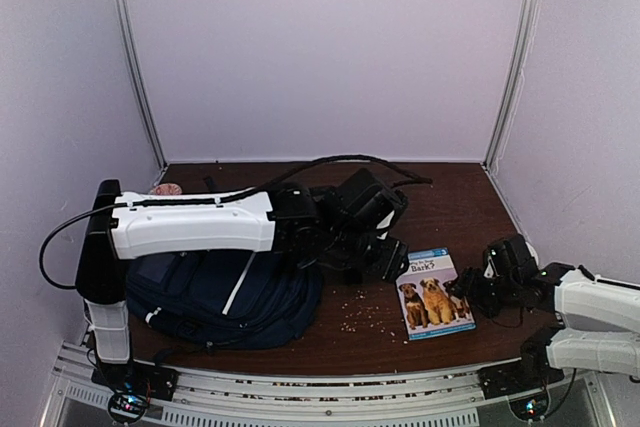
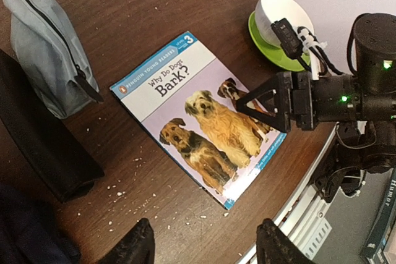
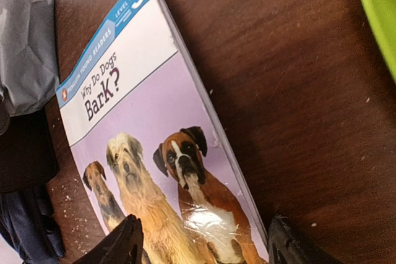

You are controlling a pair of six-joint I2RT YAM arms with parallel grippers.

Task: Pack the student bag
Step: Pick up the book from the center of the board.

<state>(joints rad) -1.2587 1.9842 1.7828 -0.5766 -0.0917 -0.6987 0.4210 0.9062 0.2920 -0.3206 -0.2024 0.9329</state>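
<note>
The navy-blue student bag [image 1: 220, 297] with a white stripe lies at the near left of the table, partly under my left arm. A corner of it shows in the left wrist view [image 2: 25, 236] and the right wrist view [image 3: 25, 227]. A book with dogs on its cover [image 1: 433, 292] lies flat to its right [image 2: 198, 115] [image 3: 154, 153]. My left gripper [image 1: 385, 255] [image 2: 204, 248] is open and empty, hovering above the table just left of the book. My right gripper [image 1: 466, 297] [image 2: 263, 104] [image 3: 204, 245] is open and empty, low over the book's right edge, straddling it.
A grey zipped pouch [image 2: 49, 47] [image 3: 25, 47] and a black flat object [image 2: 43, 146] lie between bag and book. A white cup on a green saucer [image 2: 278, 23] [image 3: 377, 10] stands behind my right gripper. Crumbs [image 1: 365, 317] dot the brown table [image 1: 450, 207].
</note>
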